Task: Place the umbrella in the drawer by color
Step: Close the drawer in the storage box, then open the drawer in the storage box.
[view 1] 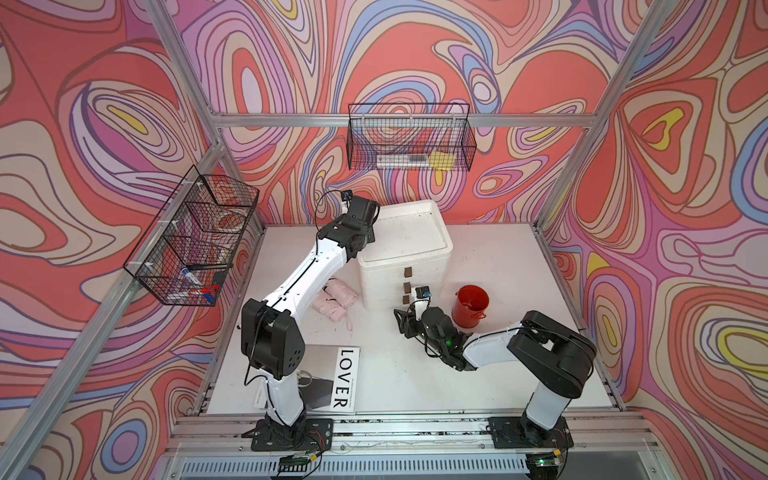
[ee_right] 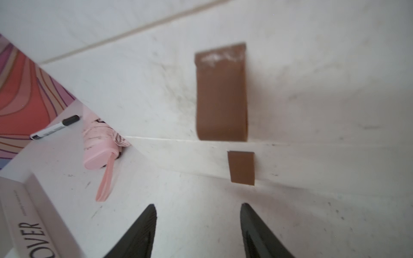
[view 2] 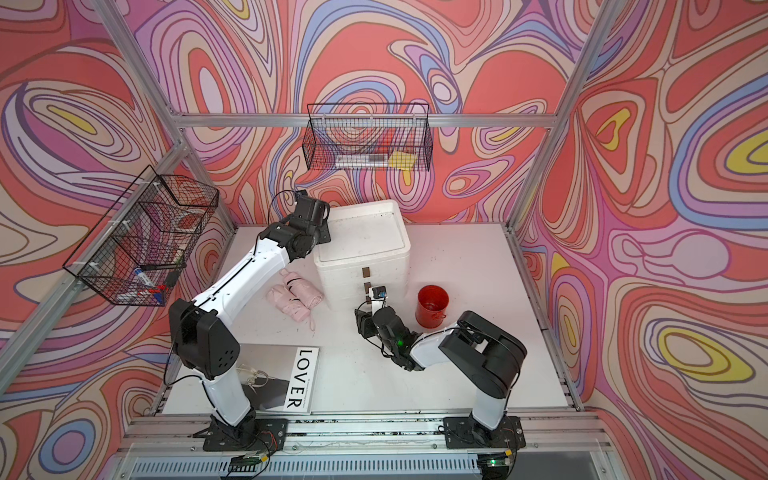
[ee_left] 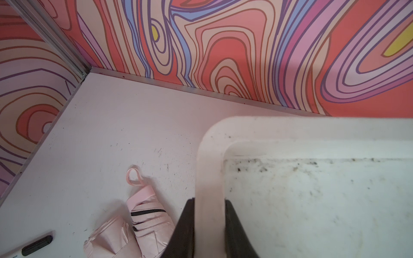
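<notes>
Umbrella: pink, folded umbrella (view 1: 338, 301) lying on the table (view 1: 498, 270) just beside the side wall of the drawer unit (view 1: 382, 282), wrist strap trailing loose; neither claw holds it.
Drawers: three, all shut, each with a brown pull tab (ee_right: 221, 93) on the front.
Left gripper (ee_left: 210, 205): pinched narrow on the unit's top rim (ee_left: 210, 156), one jaw outside the lip and one inside. Judged a brace, so the light box does not slide when a drawer is pulled.
Right gripper (ee_right: 198, 206): jaws apart, nothing between them, low in front of the tabs and close to the nearest one (ee_right: 241, 168). Judged lined up to close on a tab.
Step in hand: opening a drawer first, since the umbrella cannot go into a shut one.
Colour cue: every tab visible reads brown; which drawer answers to pink I cannot tell.
Bystanders: red bucket (view 1: 471, 305) beside the right arm, magazine (view 1: 345, 380) at the table's front edge, marker (ee_right: 55, 127) beyond the umbrella; none touched.
</notes>
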`<act>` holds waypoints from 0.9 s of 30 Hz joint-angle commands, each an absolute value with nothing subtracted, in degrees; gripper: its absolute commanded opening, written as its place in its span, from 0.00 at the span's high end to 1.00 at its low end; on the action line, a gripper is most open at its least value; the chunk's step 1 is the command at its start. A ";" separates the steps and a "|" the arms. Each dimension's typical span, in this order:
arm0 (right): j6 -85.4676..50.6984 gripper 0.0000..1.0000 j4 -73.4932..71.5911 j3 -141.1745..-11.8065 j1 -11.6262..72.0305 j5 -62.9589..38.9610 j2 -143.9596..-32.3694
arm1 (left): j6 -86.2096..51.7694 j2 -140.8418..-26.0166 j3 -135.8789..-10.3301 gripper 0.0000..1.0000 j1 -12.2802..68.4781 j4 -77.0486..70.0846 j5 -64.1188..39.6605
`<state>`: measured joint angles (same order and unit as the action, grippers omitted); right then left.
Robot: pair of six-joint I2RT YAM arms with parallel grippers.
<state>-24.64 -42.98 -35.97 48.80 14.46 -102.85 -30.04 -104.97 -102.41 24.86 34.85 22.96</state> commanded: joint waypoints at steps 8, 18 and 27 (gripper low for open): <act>-21.89 0.45 -46.91 -42.15 48.52 27.50 -110.54 | -32.11 -103.85 -99.69 0.96 26.00 42.37 14.41; -19.98 0.48 -46.76 -46.16 46.70 26.09 -113.93 | -31.94 -104.23 -99.68 0.97 25.96 41.51 12.68; -18.04 1.00 -48.36 -44.36 46.58 24.93 -111.32 | -31.65 -104.30 -99.78 0.98 25.97 41.14 12.81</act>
<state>-19.29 -43.99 -43.66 47.81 24.80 -113.21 -29.91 -104.66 -101.86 24.80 34.33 22.57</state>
